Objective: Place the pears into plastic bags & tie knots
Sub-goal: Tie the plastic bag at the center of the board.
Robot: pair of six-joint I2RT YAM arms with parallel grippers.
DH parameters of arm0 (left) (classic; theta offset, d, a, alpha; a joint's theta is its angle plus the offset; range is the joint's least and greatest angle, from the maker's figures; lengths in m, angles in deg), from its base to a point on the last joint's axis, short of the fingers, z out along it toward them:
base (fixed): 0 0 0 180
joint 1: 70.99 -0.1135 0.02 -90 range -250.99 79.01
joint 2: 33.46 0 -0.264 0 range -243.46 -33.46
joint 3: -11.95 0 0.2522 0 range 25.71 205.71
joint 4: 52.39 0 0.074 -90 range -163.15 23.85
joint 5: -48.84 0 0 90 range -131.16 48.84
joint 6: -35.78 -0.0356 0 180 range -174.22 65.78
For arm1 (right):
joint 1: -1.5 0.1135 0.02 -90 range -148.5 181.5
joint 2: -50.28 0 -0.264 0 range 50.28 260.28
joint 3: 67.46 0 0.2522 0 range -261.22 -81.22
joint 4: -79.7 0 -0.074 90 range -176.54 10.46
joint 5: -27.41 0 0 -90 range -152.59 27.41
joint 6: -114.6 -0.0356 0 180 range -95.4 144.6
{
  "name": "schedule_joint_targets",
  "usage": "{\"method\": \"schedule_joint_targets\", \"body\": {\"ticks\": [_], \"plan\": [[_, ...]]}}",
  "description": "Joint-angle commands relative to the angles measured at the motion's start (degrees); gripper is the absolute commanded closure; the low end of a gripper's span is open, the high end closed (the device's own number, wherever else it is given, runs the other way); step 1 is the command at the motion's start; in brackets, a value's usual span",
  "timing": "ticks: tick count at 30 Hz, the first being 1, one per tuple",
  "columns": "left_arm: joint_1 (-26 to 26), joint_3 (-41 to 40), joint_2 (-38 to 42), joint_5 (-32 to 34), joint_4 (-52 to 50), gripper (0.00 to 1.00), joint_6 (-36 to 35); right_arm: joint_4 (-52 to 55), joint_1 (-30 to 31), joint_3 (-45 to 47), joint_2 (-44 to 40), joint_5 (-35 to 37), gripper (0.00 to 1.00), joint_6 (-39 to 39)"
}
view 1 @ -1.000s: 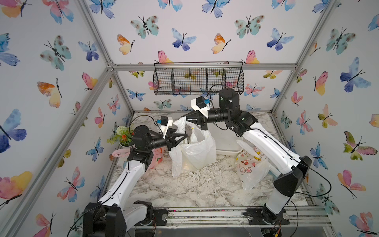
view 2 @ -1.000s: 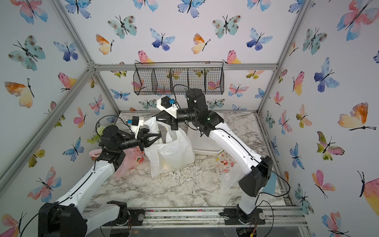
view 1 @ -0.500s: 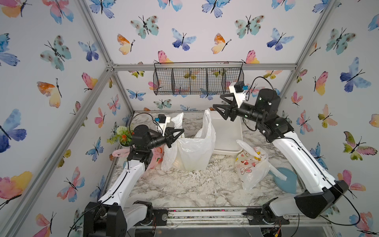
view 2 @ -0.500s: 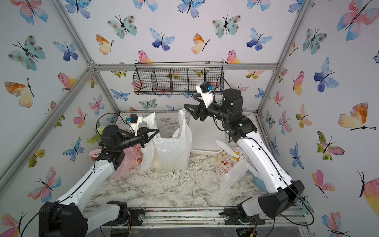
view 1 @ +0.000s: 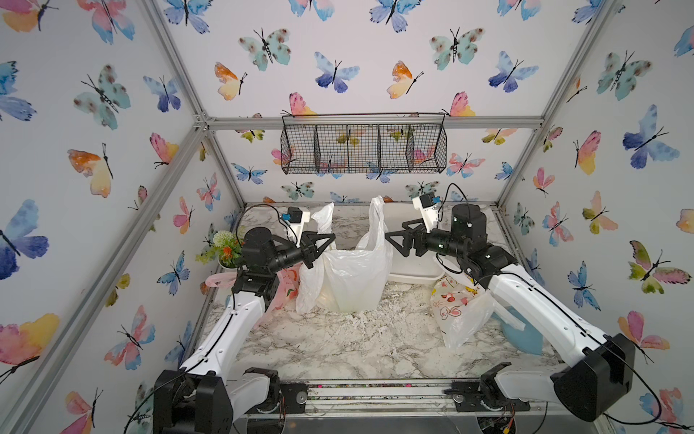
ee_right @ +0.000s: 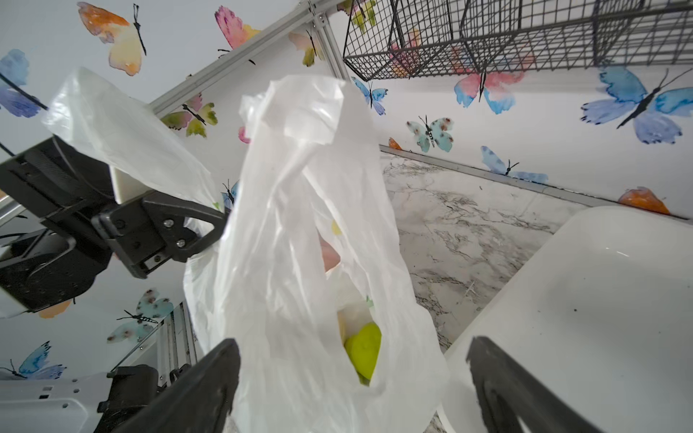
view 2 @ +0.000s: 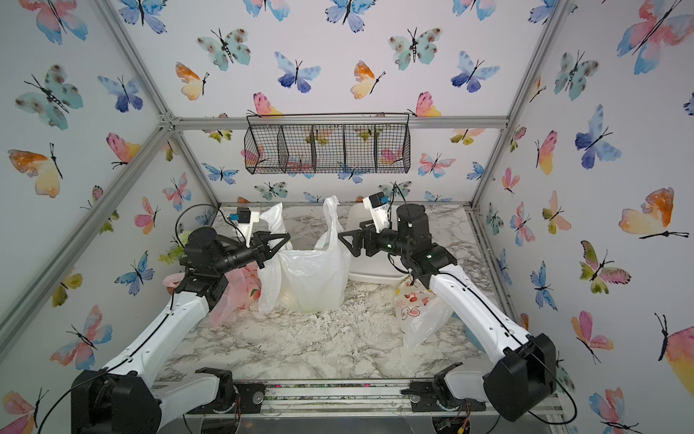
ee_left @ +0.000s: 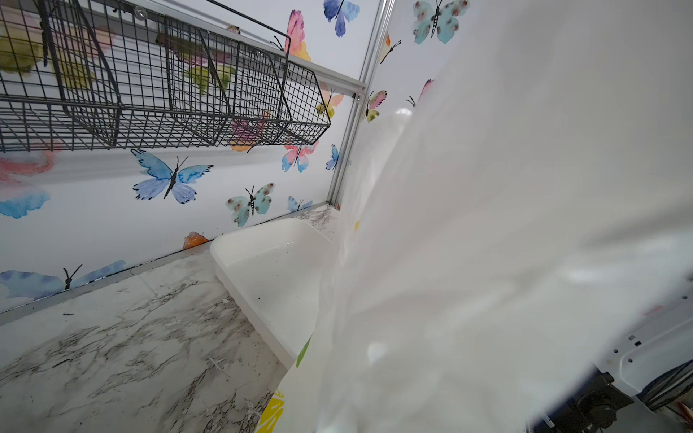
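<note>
A white lemon-print plastic bag (view 1: 353, 278) (view 2: 315, 278) stands mid-table with its two handles apart. My left gripper (view 1: 330, 238) (view 2: 287, 236) is shut on the left handle (view 1: 325, 218). In the left wrist view bag film (ee_left: 487, 225) hides its jaws. The right handle (view 1: 377, 221) stands free. Just right of it my right gripper (view 1: 393, 244) (view 2: 343, 242) (ee_right: 352, 378) is open, holding nothing. A green pear (ee_right: 362, 352) shows through the bag's mouth. Any knots are out of view.
A pink apple-print bag (view 1: 285, 289) lies behind my left arm. A white bag with red doodles (view 1: 458, 308) lies under my right arm. A white tray (view 1: 409, 270) (ee_right: 600, 300) sits behind the bag. A plant (view 1: 223, 248) and wire basket (view 1: 362, 148) stand along the walls.
My right gripper opened, let go of the bag, swung right and came down beside the right handle. My left gripper closed on the left handle and the bag settled upright.
</note>
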Motion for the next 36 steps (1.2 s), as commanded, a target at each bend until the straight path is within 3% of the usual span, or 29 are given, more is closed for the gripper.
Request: {"method": "schedule_joint_targets", "body": {"ticks": [1,10,24,26,29,31,33,36], "plan": [[-0.3,-0.3,2.0,-0.6,-0.8,1.0,0.2,-8.8,0.2,-0.1,3.4,-3.6,0.02,-2.5],[-0.2,0.1,2.5,-0.6,-3.8,1.0,-1.6,-18.9,0.2,-2.1,12.0,-18.2,0.02,-3.4],[-0.1,0.3,2.0,-0.6,-4.5,1.0,-1.6,-23.2,0.2,-10.4,25.8,-36.0,0.02,0.3],[-0.2,0.3,2.0,-0.5,-4.9,1.0,-1.8,-24.2,0.2,-10.6,26.9,-39.3,0.08,0.4],[-0.2,0.2,2.2,-0.2,-5.3,1.0,-2.3,-26.4,0.2,-8.8,25.6,-42.8,0.25,0.2],[-0.2,0.2,2.2,0.4,-5.3,1.0,-2.4,-26.7,0.2,-7.5,24.0,-43.2,0.39,0.8],[-0.2,0.5,1.8,1.8,-5.3,1.0,-1.4,-26.1,0.2,-6.3,22.3,-42.4,0.6,1.3],[-0.2,3.0,0.1,5.9,-9.3,1.0,-0.3,-26.4,0.2,-2.7,19.0,-38.2,0.8,1.6]]}}
